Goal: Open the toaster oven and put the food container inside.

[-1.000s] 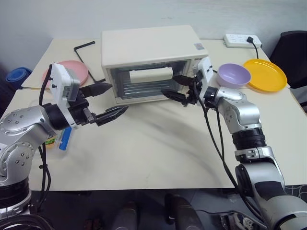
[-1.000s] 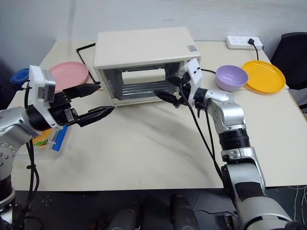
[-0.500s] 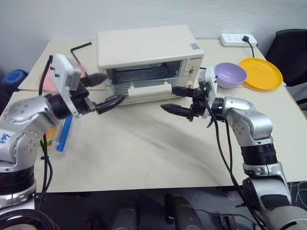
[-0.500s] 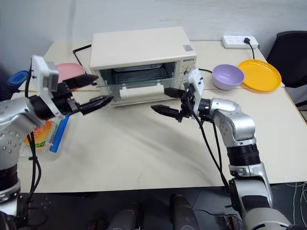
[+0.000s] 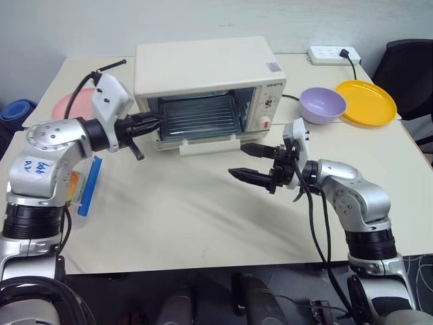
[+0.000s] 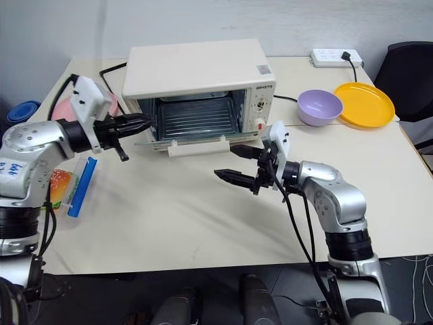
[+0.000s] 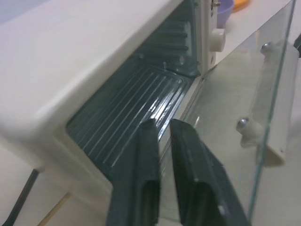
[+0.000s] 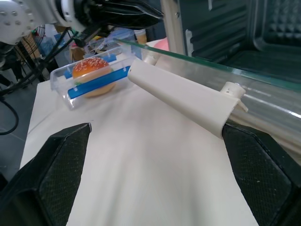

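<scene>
Cream-white toaster oven [image 5: 203,68] at the back of the table [image 5: 203,217], glass door [image 5: 203,141] dropped open, white bar handle [image 5: 211,147] at its front edge, dark ribbed cavity exposed. Left gripper [image 5: 152,122] at the left edge of the oven mouth, fingers pressed together, pointing toward the opening. Right gripper [image 5: 247,162] in front of the lowered door, one finger against its handle, fingers spread wide, aimed leftward. Food container [image 5: 84,186] with blue clip on the table at the far left, partly hidden behind the left arm. Pink plate [image 5: 71,105] behind that arm. Purple bowl [image 5: 322,105] and yellow plate [image 5: 368,103] right of the oven, power strip [image 5: 331,54] behind them.
</scene>
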You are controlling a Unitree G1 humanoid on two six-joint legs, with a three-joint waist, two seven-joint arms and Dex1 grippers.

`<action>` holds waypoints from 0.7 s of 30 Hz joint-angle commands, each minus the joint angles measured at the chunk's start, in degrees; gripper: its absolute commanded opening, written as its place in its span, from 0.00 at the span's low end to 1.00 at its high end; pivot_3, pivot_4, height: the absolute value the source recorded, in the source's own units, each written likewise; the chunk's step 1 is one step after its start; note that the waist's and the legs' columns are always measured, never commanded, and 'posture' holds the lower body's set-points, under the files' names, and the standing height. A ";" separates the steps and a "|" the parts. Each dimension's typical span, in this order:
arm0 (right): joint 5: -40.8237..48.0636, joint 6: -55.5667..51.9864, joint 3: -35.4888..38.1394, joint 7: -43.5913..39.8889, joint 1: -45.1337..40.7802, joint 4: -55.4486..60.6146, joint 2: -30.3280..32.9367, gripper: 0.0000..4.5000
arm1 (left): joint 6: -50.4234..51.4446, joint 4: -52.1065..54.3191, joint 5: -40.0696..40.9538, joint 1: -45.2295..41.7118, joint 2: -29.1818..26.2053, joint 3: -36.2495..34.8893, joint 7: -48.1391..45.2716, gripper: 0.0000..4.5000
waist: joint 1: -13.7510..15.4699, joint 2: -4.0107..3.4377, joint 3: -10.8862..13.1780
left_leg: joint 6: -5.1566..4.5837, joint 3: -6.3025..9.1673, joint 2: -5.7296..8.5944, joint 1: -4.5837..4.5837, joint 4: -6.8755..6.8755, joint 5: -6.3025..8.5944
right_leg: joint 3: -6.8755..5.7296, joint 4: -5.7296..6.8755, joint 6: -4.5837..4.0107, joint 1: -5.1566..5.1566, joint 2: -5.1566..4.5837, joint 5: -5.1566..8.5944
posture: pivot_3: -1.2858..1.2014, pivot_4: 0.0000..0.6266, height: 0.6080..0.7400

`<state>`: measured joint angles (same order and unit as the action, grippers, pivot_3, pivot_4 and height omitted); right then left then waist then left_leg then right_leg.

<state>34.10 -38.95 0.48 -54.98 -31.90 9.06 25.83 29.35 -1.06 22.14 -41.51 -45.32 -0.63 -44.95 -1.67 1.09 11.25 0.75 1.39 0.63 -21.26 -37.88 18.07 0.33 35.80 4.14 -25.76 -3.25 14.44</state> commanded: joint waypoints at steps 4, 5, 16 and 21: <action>2.18 0.25 1.68 2.53 0.70 5.92 0.55 1.00 | -1.55 0.17 -1.34 -1.57 -0.02 1.23 -5.03 0.01 | 0.12 0.00 0.00 | -0.02 -0.08 -0.01 0.00 0.00 0.01 | 0.01 0.01 0.01 -0.04 0.01 -0.01 | 0.52 0.24 1.00; 1.68 0.42 2.05 3.26 1.29 6.30 1.13 1.00 | -1.70 0.48 -1.53 -1.10 -0.19 1.35 -5.73 0.01 | 0.18 0.00 0.00 | -0.02 -0.08 -0.02 -0.01 0.00 0.01 | 0.02 0.00 0.01 -0.04 0.01 -0.01 | 0.52 0.24 1.00; 12.37 -6.56 15.11 0.14 19.25 20.34 16.83 1.00 | 1.95 8.07 -1.24 8.63 -2.60 -1.45 -7.31 0.01 | 1.33 0.01 0.00 | -0.30 -0.33 0.02 0.11 -0.20 0.14 | 0.17 -0.28 0.23 0.13 -0.02 -0.13 | 0.52 0.24 1.00; 17.04 -8.14 17.59 3.46 21.59 23.71 17.30 1.00 | 6.48 15.35 0.00 18.91 -0.56 -3.70 -2.89 0.01 | 1.37 0.01 0.00 | -0.29 -0.36 -0.05 0.24 -0.23 0.14 | 0.28 -0.24 0.23 0.18 0.02 -0.13 | 0.52 0.24 1.00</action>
<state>48.70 -46.80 16.66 -52.93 -10.28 30.21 43.22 34.85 11.58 22.05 -23.97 -46.73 -3.31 -50.09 -0.31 1.10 11.25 0.46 1.03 0.59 -20.98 -38.11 18.21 0.64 35.57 4.37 -25.53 -3.25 14.31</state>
